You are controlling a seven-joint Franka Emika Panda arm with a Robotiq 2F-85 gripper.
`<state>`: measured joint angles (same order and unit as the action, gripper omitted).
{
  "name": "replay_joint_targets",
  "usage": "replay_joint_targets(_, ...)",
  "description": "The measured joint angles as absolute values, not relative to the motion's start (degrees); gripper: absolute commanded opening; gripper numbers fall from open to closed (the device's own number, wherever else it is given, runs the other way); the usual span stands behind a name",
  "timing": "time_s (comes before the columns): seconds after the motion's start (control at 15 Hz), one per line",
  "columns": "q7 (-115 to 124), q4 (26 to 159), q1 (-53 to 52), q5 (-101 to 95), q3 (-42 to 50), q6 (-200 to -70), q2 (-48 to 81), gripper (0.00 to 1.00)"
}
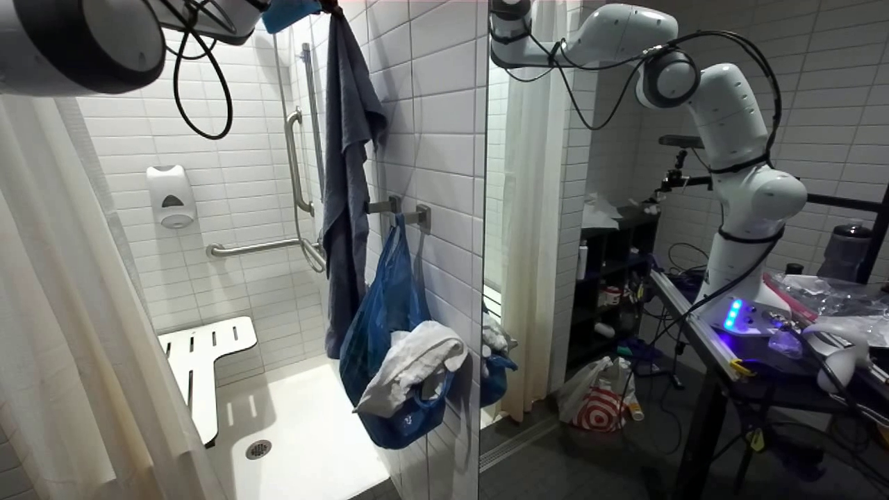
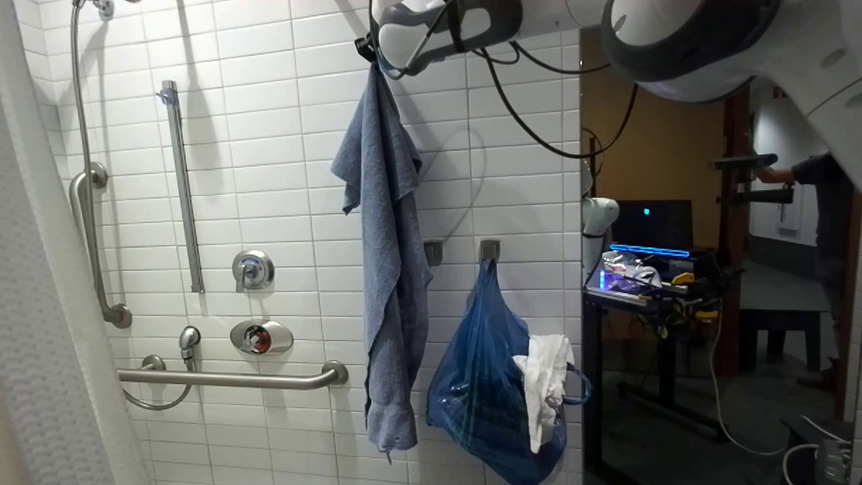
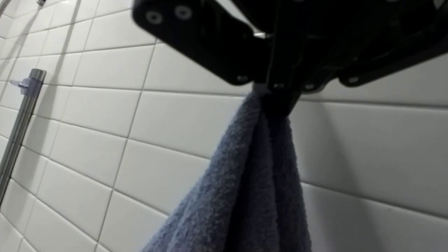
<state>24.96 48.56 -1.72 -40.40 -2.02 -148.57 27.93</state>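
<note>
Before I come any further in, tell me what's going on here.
A robot arm has its jaws clamped on the gathered top of a blue-gray terry towel, which hangs in front of the tiled wall. Beside it, a blue plastic bag hangs from a wall hook, with a white cloth draped over its side. Whether the towel touches the neighboring hook is unclear.

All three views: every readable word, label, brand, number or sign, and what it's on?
No words or numbers legible.
Reflected plastic bag: red-and-white bullseye, no readable lettering.
Blue bag: small white mark near the bottom, too small to read.
Oval shower plate: any marking too small to tell.
Towel, claw: none seen.
</note>
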Motion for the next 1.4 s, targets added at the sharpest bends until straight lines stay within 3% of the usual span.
replay_joint_targets(1.4,29.9,51.6,4.6,-40.4,-1.9,-150.7,28.2,0.00)
